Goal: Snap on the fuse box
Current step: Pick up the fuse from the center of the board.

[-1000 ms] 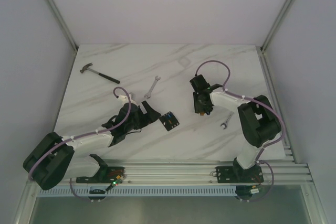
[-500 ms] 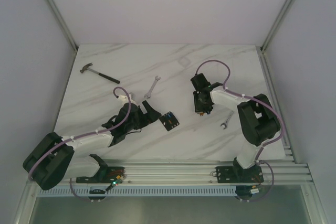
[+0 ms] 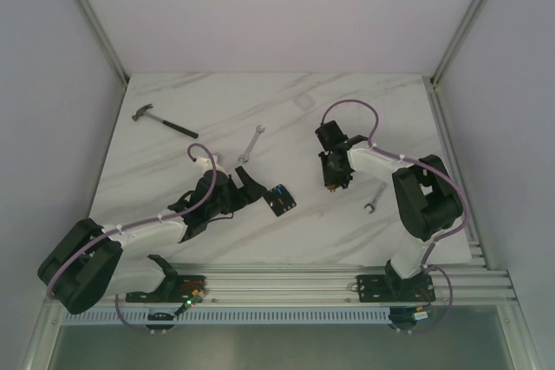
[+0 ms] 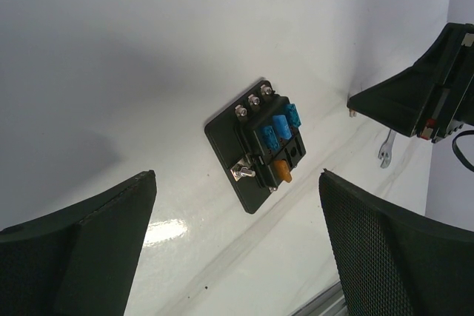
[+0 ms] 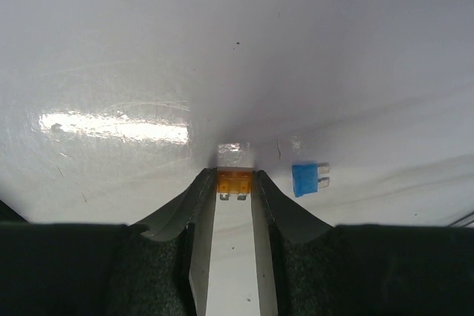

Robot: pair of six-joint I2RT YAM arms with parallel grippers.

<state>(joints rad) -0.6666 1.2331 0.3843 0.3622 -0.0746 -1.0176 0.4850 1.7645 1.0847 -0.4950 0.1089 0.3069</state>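
White marble table (image 3: 347, 101) carries the fuse box (image 4: 263, 142), lying flat left of centre in the near half, just ahead of my left gripper (image 3: 253, 190), whose fingers stand wide apart and touch nothing. Well apart to the right, my right gripper (image 5: 234, 177) is narrow, fingertips pinching an amber fuse (image 5: 235, 183) at the tabletop; a blue fuse (image 5: 305, 179) lies just beside it.

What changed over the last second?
Barely anything. The right arm's elbow drifted slightly left; the right end effector stayed low over the same spot, fingertips closed against an amber fuse. Nothing visibly released. The left end effector, wide open, the fuse box and the hammer stayed put.
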